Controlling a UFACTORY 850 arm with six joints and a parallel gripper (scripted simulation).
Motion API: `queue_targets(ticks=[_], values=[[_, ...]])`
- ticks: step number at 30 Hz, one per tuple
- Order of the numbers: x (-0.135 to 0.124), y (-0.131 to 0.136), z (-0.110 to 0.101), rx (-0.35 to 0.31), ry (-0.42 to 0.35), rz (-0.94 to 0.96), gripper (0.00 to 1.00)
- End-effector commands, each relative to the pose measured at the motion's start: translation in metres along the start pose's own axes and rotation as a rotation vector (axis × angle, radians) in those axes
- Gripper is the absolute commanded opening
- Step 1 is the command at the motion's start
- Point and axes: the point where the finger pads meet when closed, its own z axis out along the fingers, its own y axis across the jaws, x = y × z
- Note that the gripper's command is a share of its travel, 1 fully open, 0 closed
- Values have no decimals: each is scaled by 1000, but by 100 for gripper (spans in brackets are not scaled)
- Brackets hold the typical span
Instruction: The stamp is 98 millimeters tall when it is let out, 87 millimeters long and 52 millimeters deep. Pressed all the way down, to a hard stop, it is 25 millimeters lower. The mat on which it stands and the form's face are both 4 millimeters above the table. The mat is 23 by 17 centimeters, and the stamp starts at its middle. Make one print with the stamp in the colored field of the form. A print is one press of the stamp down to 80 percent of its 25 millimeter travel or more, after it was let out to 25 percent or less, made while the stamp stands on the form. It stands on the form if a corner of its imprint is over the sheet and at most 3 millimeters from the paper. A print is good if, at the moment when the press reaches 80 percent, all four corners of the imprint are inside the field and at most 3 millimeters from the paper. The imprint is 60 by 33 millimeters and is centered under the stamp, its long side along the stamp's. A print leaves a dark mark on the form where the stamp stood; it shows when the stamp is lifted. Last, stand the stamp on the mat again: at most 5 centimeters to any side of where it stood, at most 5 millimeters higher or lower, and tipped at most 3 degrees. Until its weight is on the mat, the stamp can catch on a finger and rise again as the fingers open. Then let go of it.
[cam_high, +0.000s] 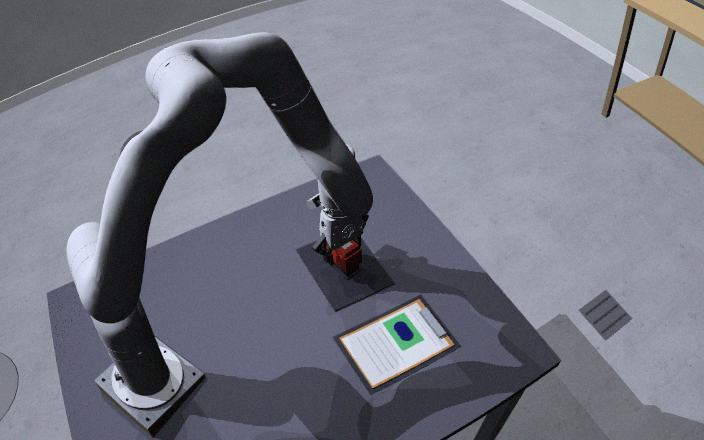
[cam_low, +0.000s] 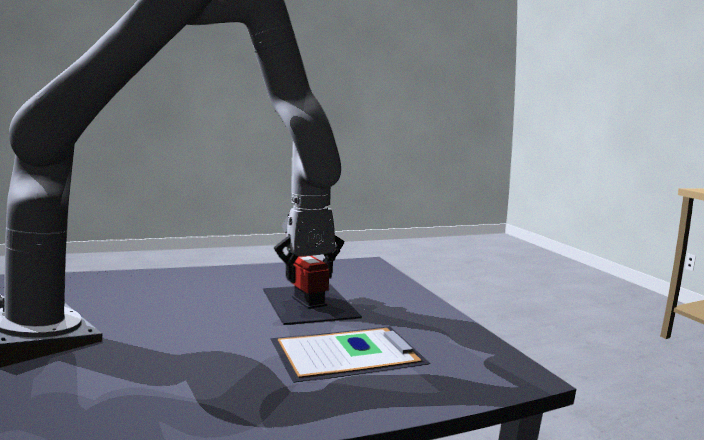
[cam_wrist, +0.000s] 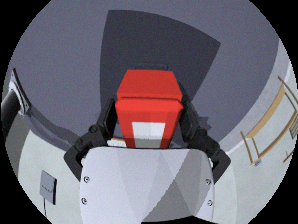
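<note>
The red stamp (cam_high: 346, 258) (cam_low: 311, 277) (cam_wrist: 149, 111) stands upright on the dark mat (cam_high: 332, 293) (cam_low: 332, 312) (cam_wrist: 133, 36), near its middle. My gripper (cam_high: 342, 255) (cam_low: 310, 264) (cam_wrist: 148, 108) is open; its fingers stand on either side of the stamp's upper part, apart from it. The form (cam_high: 373, 350) (cam_low: 316, 355) lies on a clipboard in front of the mat. Its green field (cam_high: 390, 327) (cam_low: 343, 342) holds a dark blue mark (cam_high: 403, 330) (cam_low: 357, 343).
The clipboard's metal clip (cam_high: 432, 322) (cam_low: 398, 341) is at the form's right end. The arm's base (cam_high: 147, 381) (cam_low: 38, 329) is bolted at the table's left. A wooden shelf (cam_high: 664, 77) (cam_low: 685, 269) stands on the floor to the right, away from the table.
</note>
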Motion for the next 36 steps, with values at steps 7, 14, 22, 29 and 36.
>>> queue_targets(ticks=[7,14,22,29,36], values=[[0,1,-66,-2,0,0,97],[0,1,-91,-2,0,0,97],[0,1,-91,-2,0,0,97],[0,1,-91,-2,0,0,97],[0,1,-91,-2,0,0,97]])
